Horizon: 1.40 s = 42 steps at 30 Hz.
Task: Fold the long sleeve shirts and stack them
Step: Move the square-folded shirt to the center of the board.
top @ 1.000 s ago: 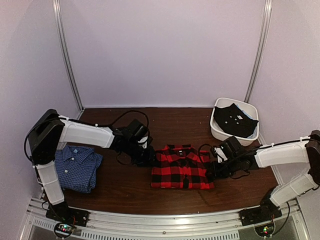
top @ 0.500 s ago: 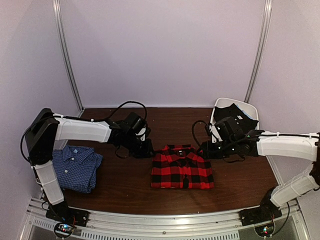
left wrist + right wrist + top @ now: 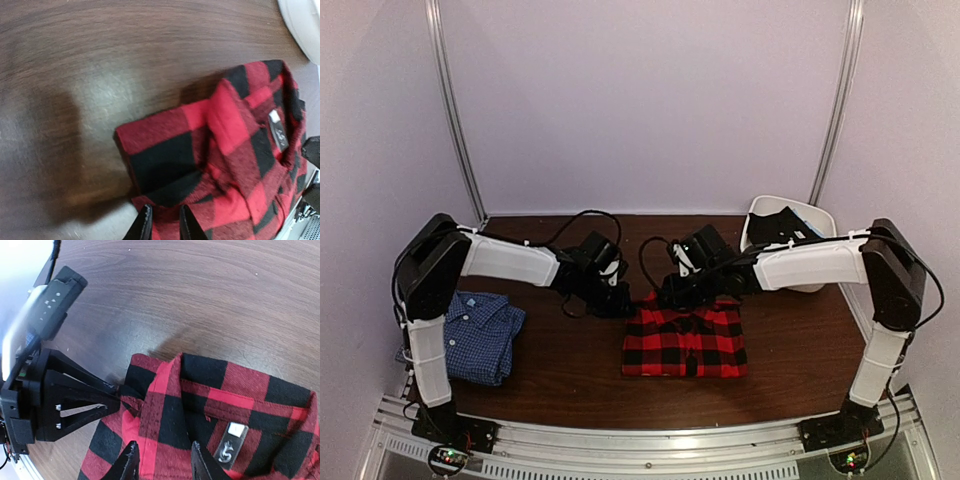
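Right tool (image 3: 164,445) has swung over the plaid shirt (image 3: 685,340), jaws apart; left tool (image 3: 165,210) pinches its corner.

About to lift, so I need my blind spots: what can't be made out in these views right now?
- Left pincer: whether it pinches the red shirt; left wrist view cuts its fingers at the bottom edge; overhead it is small and dark.
- Collar label: print too small, right wrist view.
- Bin: dark contents half hidden by the right arm, overhead.
- Blue shirt: part behind the left arm, overhead.
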Each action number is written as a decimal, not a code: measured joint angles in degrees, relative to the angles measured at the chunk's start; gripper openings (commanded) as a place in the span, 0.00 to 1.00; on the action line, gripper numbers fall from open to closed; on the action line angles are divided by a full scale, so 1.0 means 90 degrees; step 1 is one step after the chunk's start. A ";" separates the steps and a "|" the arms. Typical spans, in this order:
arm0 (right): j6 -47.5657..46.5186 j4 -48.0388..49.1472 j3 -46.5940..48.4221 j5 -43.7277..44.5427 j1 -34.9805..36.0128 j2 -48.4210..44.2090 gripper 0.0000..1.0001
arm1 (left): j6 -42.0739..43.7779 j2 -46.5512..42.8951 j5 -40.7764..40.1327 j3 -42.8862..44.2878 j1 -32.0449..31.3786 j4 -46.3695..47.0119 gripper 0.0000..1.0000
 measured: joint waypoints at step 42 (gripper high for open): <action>-0.0398 0.0665 -0.2958 0.0032 -0.1042 -0.1610 0.40 | 0.0114 -0.2552 -0.1506 -0.1452 0.0425 -0.1370 0.31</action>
